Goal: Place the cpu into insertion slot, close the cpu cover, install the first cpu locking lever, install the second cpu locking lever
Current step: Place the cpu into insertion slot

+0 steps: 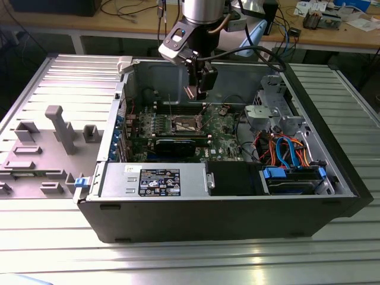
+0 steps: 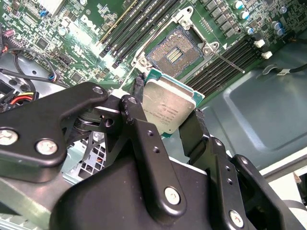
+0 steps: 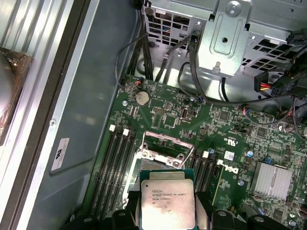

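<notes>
The cpu (image 2: 169,106), clamped by its edges between the jaws of the gripper (image 1: 198,89) in the upper middle of the exterior view, hangs apart above the uncovered insertion slot (image 2: 175,51), so the placing step is in hand and, I judge, calls for squaring chip with socket.

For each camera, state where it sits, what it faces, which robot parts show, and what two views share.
Exterior view: off the arm, looking down into the open black computer case; wrist and black tool show.
First wrist view: on the arm, facing the green motherboard; tool fingers show.
Second wrist view: on the arm, facing the square gold-contact socket; tool links show.
Both wrist views share the silvery-grey square cpu chip the tool grips.
</notes>
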{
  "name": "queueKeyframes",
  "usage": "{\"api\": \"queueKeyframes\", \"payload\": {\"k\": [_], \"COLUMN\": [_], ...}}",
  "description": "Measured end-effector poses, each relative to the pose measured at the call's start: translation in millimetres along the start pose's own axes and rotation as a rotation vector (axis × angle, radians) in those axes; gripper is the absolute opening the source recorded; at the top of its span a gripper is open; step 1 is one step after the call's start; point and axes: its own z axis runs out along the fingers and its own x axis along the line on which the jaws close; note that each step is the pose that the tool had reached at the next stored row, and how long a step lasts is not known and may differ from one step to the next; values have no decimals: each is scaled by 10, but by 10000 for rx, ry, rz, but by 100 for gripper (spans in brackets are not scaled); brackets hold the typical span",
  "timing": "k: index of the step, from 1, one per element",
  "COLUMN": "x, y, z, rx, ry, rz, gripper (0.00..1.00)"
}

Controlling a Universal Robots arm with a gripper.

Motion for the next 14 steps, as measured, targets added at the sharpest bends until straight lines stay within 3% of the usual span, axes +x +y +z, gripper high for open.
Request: {"api": "queueKeyframes", "payload": {"k": [14], "x": [0], "y": [0], "z": [0], "rx": [-3], "ry": [-6], "rz": [140], "gripper": [55]}}
